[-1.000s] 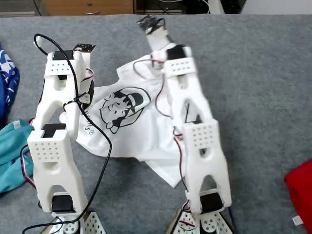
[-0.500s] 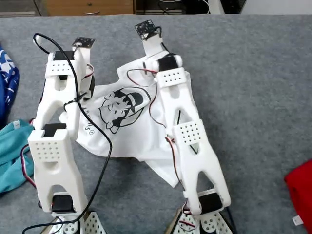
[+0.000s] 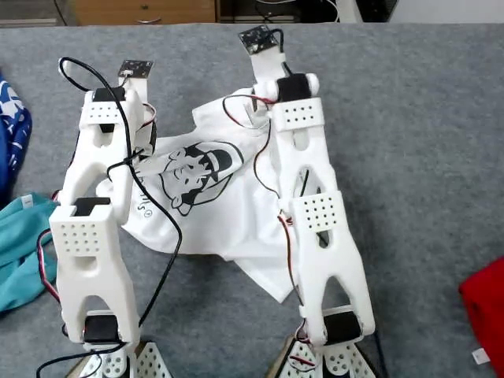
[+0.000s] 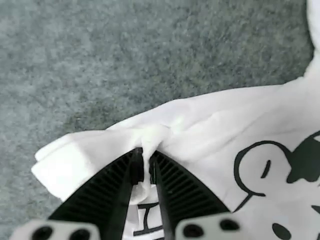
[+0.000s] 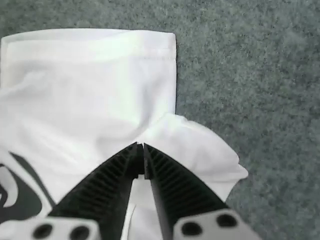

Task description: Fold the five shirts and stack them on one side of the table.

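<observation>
Shirt folding looks barely started to me; the white shirt [image 3: 213,216] with the cartoon print [image 3: 193,173] lies rumpled on the grey table [image 3: 409,118] between the two arms, near corner flopped over itself. The left gripper [image 4: 143,167] is pinched tight on a bunched ridge of white cloth beside what looks like a sleeve; the right gripper [image 5: 140,159] is shut but empty, just above a fold by the other sleeve; both grippers sit along the shirt's far edge.

My read is that this is the spread-it-flat or first-fold step; next move needs a grip on the right too, then both arms going together with even pull, or the cloth skews and bunches worse.

A teal shirt [image 3: 20,252] and a blue patterned shirt [image 3: 12,130] sit at one side edge and a red shirt [image 3: 484,303] at the other; none looks folded, so I'd say the stack isn't begun.
</observation>
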Action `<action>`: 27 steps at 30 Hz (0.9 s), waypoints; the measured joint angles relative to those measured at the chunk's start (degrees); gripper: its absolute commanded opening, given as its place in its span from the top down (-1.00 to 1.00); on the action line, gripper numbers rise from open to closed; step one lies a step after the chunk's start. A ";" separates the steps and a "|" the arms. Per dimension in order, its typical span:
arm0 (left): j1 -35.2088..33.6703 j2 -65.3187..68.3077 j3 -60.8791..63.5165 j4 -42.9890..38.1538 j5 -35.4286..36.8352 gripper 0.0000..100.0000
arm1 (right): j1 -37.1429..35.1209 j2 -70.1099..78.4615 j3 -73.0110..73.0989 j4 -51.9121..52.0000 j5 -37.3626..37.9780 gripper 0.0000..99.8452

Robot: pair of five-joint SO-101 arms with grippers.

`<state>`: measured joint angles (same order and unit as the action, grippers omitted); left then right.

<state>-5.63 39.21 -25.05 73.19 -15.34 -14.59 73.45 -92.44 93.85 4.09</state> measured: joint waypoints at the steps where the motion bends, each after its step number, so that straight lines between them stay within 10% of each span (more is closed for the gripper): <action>1: 0.35 0.26 -0.18 0.00 0.00 0.96 | 0.00 -0.79 0.00 1.23 0.53 0.99; 27: 2.02 1.14 -2.73 -0.35 -0.18 0.96 | -3.87 11.60 -0.53 -26.90 -4.92 0.61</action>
<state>-3.60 40.35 -27.78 72.84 -15.52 -18.46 85.05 -92.97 66.95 -0.84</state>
